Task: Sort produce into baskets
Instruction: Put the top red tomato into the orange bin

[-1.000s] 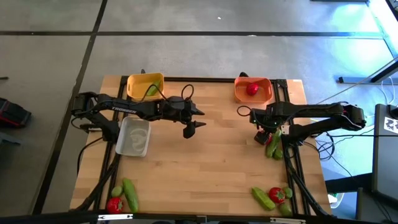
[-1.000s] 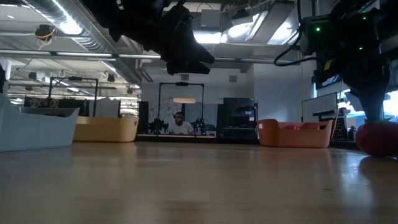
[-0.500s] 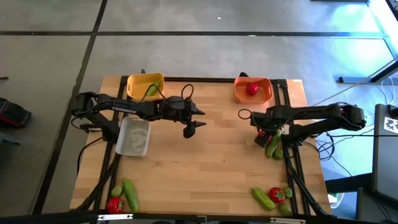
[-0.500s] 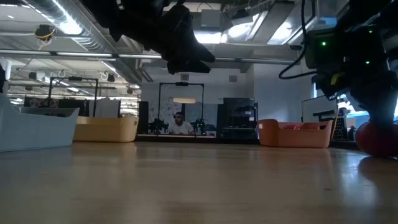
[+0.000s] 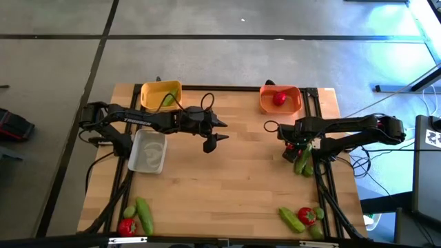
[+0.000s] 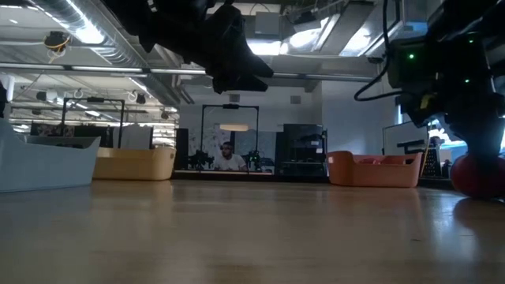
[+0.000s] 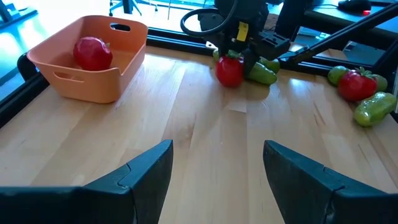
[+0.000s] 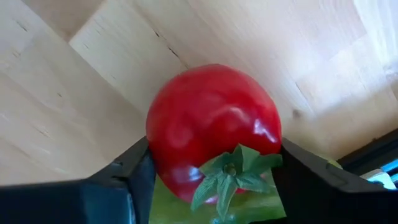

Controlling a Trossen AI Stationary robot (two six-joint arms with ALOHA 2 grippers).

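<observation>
A round red tomato (image 8: pixel 211 124) with a green top lies on the table near its right edge, against green cucumbers (image 5: pixel 302 160). My right gripper (image 5: pixel 292 145) points down over the tomato, one finger on each side of it. My left gripper (image 5: pixel 218 136) hangs open above the middle of the table, holding nothing. The yellow basket (image 5: pixel 161 95) at the far left holds a green piece. The orange basket (image 5: pixel 280 98) at the far right holds a red tomato (image 7: pixel 92 53). The whitish tray (image 5: pixel 148 151) stands at the left. My right gripper has the tomato's two opposite sides (image 8: pixel 158 143) between its fingers (image 8: pixel 124 180), coming from above and pointing down. The tomato rests on the table (image 7: pixel 229 70), its green top (image 8: pixel 231 171) turned sideways, with a cucumber right beside it.
More produce lies near the front edge: a cluster at the right (image 5: pixel 303 217) and another at the left (image 5: pixel 136 219), each with cucumbers, a tomato and small green pieces. Bare wood spreads across the table's middle (image 5: pixel 220 186). A person sits far off in the room behind (image 6: pixel 230 158).
My right gripper has come down a little onto the tomato, which has stayed where it was on the table.
</observation>
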